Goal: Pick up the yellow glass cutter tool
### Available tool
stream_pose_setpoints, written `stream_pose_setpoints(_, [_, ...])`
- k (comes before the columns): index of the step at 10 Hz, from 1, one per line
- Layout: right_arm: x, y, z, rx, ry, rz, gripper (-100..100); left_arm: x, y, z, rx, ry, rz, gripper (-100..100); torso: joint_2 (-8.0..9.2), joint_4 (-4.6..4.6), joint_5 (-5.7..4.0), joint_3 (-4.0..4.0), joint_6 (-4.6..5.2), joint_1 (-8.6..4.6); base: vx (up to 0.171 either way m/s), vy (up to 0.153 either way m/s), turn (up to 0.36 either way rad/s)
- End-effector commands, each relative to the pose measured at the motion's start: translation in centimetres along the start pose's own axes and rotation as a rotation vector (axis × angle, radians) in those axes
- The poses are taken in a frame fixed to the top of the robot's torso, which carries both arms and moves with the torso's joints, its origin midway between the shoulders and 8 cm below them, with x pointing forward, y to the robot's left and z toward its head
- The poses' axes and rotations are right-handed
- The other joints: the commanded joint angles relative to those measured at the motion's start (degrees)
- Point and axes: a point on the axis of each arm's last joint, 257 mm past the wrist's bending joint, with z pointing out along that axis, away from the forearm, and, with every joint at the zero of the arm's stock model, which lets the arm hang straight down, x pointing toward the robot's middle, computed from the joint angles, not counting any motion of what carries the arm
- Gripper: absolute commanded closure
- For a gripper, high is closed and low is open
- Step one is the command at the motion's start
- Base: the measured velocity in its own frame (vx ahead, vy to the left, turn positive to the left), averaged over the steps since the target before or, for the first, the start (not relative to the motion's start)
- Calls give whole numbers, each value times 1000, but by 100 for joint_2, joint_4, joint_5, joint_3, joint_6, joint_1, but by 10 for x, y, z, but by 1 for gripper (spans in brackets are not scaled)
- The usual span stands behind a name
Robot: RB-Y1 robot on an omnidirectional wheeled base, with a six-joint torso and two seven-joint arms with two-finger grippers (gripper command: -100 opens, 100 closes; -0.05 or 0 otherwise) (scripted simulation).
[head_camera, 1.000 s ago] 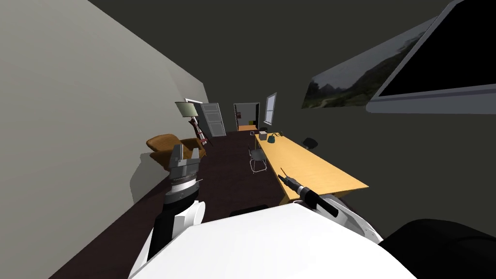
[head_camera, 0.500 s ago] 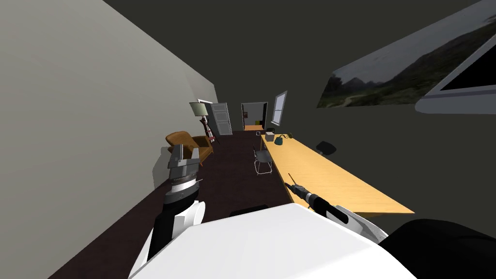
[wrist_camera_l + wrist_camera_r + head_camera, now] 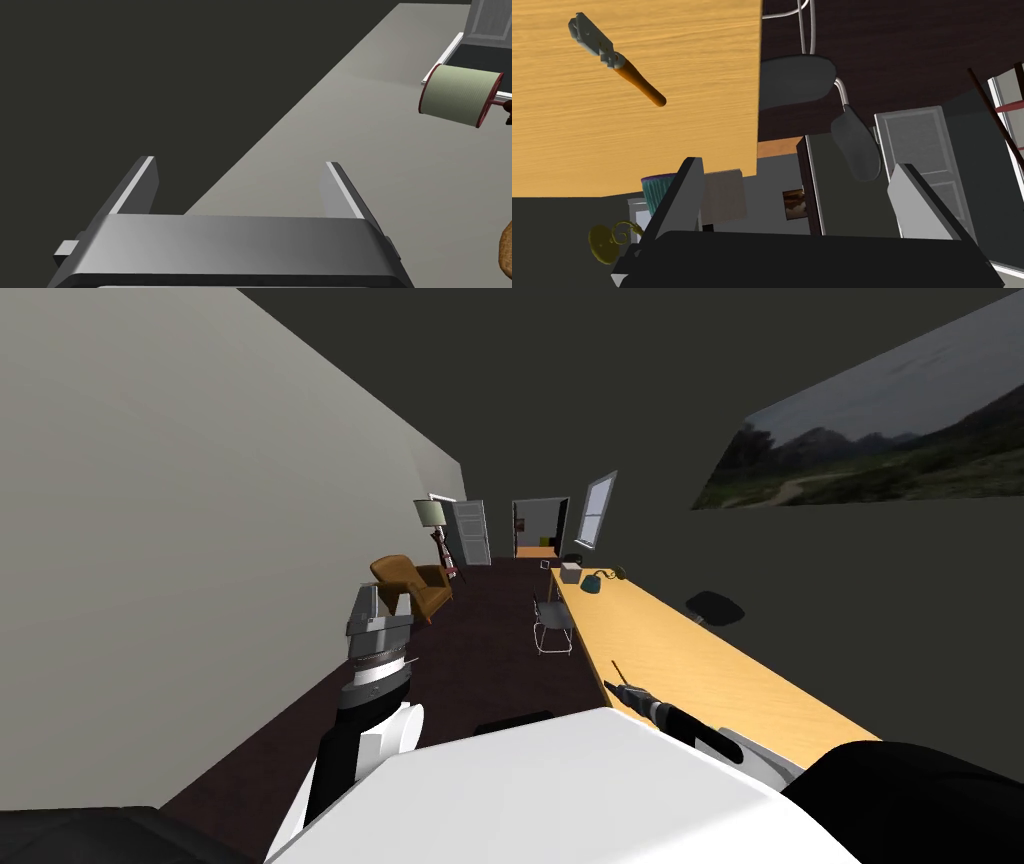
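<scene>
The glass cutter (image 3: 619,62) has a grey head and an orange-yellow handle. It lies flat on the long wooden table (image 3: 637,145), well beyond my right gripper (image 3: 799,200) and off to one side of its fingers. That gripper is open with nothing between its fingers. In the head view my right gripper (image 3: 620,676) hovers by the near end of the table (image 3: 690,663). My left gripper (image 3: 378,608) is raised in front of my left shoulder over the dark floor, open and empty, as the left wrist view confirms for the left gripper (image 3: 240,187).
A grey chair (image 3: 552,623) stands along the table's left edge. A brown armchair (image 3: 410,586) and a floor lamp (image 3: 430,512) sit by the left wall. A teal object (image 3: 592,583) and a small box (image 3: 570,573) rest at the table's far end. A dark office chair (image 3: 715,608) stands right of the table.
My head camera has turned: the monitor has slid out at the top right and the room has shifted right. My left arm keeps its pose, while my right arm has moved down and to the right in the view.
</scene>
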Motion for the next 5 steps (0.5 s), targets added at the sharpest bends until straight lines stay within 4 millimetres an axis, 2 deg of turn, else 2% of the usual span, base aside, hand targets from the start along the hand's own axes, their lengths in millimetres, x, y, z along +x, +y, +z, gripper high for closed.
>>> stream_pose_setpoints(1, [27,-29,-8,66,64,-1,-100,0,0,0,0,0,0,0,0,0,0,0,0,0,80,-58,394])
stream_pose_setpoints(5, [90,-92,-44,217,216,32,-100,0,0,0,0,0,0,0,-18,-4,-4,-10,0,-16,100,-88,309])
